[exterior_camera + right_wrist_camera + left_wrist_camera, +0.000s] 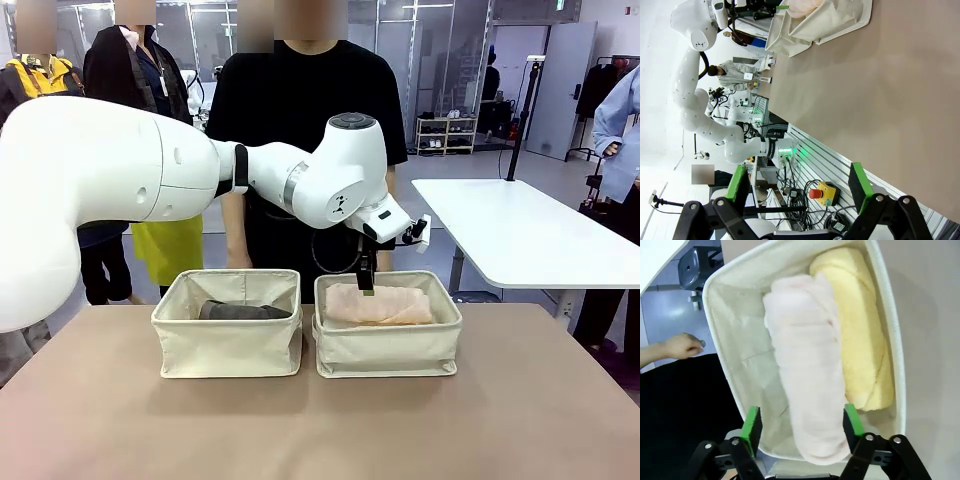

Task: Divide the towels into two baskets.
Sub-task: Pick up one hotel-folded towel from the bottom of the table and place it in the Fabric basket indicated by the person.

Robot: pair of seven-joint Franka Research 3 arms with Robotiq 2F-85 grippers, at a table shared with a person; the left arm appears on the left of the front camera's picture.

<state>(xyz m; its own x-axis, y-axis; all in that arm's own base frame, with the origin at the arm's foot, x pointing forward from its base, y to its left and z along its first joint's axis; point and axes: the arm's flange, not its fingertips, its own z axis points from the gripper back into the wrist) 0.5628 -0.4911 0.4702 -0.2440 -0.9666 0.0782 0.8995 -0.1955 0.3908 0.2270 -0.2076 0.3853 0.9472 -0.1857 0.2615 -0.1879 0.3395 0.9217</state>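
Green pads of the left gripper [802, 424] stand apart on either side of the near end of the cream-peach towel [807, 365] — spread about as wide as the roll, with a sliver of gap at the left pad and the right pad right at the cloth, so the grip looks let go rather than clamped. The roll runs straight away from the fingers, its long axis in line with them, lying in the right-hand basket [720, 335] and pressed against the pale yellow towel [862, 325] beside it. So the next move, as I judge it, turns on a clean lift straight up off the roll without dragging its end. In the front view the left arm reaches across to that basket [388, 350], while the dark grey towel [240, 311] lies in the left-hand basket [228, 345]. The right gripper [799, 184] is spread wide with nothing between its pads, well apart from the baskets — the left arm is plainly the nearer. Hidden: the white towel I cannot find, and the yellow roll is masked from the front.
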